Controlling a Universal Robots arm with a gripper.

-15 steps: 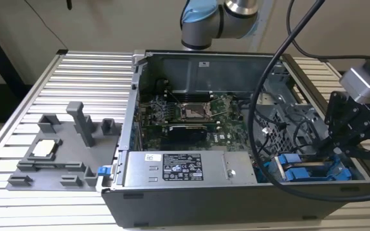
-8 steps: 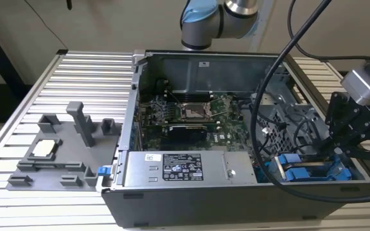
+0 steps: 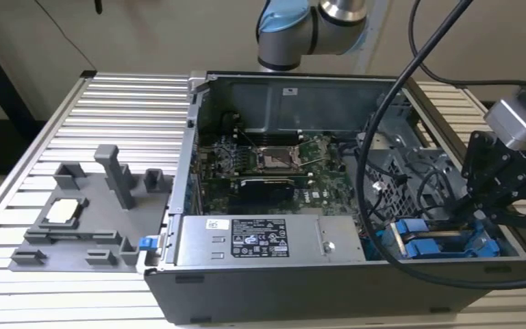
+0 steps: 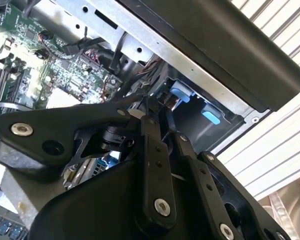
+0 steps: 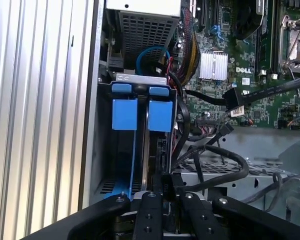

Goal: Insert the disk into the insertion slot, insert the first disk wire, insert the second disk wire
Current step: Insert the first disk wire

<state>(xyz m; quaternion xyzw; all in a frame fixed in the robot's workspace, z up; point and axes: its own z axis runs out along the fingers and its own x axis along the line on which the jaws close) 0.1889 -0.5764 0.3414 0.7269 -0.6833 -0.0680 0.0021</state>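
A slatted metal table (image 3: 107, 103) carries an open computer case (image 3: 272, 288), its green motherboard (image 3: 272, 164) exposed. A grey fixture block (image 3: 71, 236) stands on the table on the exterior view's left of the case.

The disk (image 5: 160, 116) sits edge-on in the drive bay (image 3: 446, 236) in the case's corner on the exterior view's right. What shows of it is the bright blue carrier frame, with a square blue tab and a lighter blue latch above it, and a dark narrow edge running down from the tab. A second blue carrier (image 5: 125, 114) stands just beside it in the neighbouring slot.

The gripper (image 5: 168, 196) hangs directly over the bay, at the end of the disk opposite the blue tabs. Its black fingers (image 5: 149, 205) are drawn close together, pinching a black disk wire plug (image 5: 168, 183) that stands over the disk's edge. I cannot tell whether the plug is seated. Loose black cables (image 5: 215, 150) loop just beside the gripper.
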